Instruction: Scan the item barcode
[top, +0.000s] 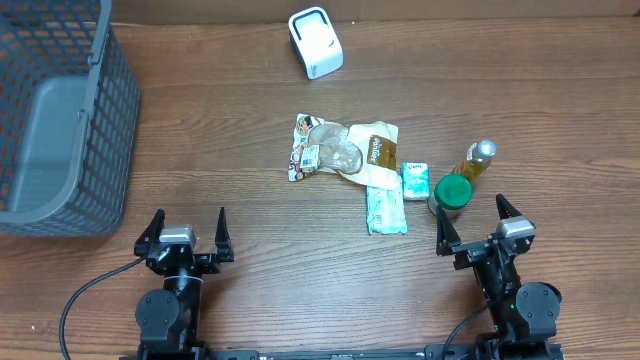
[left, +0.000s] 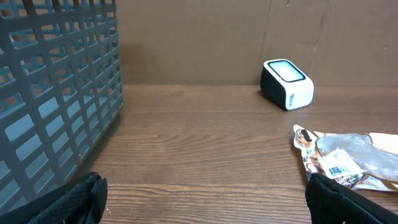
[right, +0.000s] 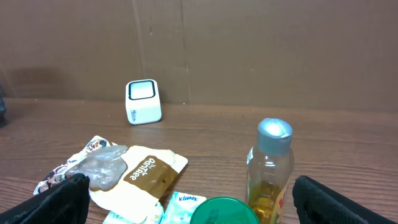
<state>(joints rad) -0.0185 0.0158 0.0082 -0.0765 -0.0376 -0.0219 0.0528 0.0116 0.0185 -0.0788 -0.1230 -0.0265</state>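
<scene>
overhead: left gripper (top: 190, 214) and right gripper (top: 469, 206) are spread wide, empty, at the worktop's near edge; scanner (top: 315, 42) by the far edge, packets (top: 345, 150) piled mid-worktop.
left wrist: label (left: 339, 163) could get creased if the film's pinched sloppily.
right wrist: bottle (right: 270, 168) could easily be knocked over on the reach.

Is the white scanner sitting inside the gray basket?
No, the white scanner stands on the table, off to the right of the gray basket and apart from it.
</scene>
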